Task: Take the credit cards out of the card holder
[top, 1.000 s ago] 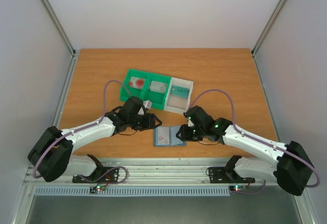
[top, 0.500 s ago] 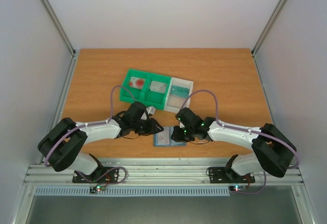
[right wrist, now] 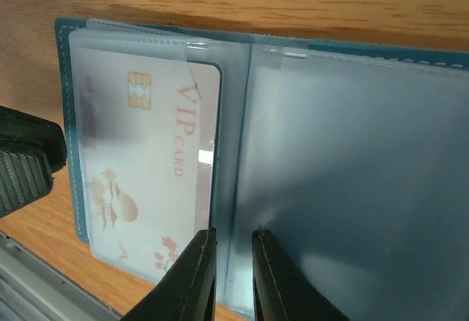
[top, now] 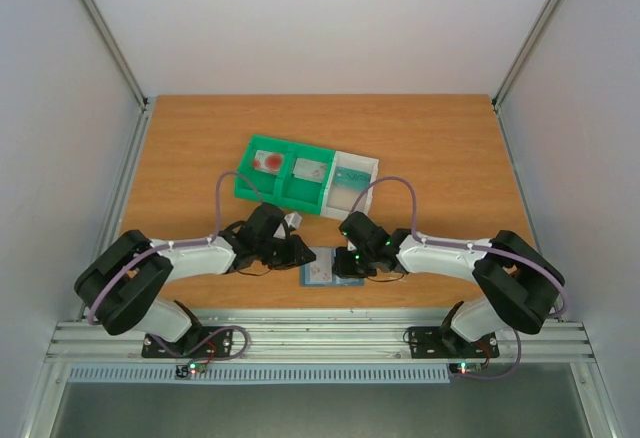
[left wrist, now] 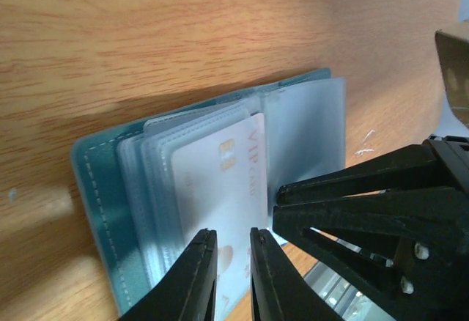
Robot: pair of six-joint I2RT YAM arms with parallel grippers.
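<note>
Teal stitched bifold card holder (right wrist: 308,152) lies open on grained wooden bench (left wrist: 183,28); glossy clear sleeves hold white VIP card (right wrist: 146,160). Left pincer (left wrist: 233,262) and right pincer (right wrist: 233,266): jaws narrow, grip unclear.

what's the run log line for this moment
left gripper: nearly shut at VIP card edge | right gripper: nearly shut at card holder centre fold

Glossy clear plastic sleeves (right wrist: 344,160), stitched teal card holder (left wrist: 91,196), wood-grain table (left wrist: 146,28).

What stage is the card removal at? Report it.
Done: three cards lie in the green-and-white bin. In hand: the card holder lies open on the table; both the left gripper and the right gripper are nearly closed over its left side and centre fold. Left: the VIP card sits in its sleeve.
</note>
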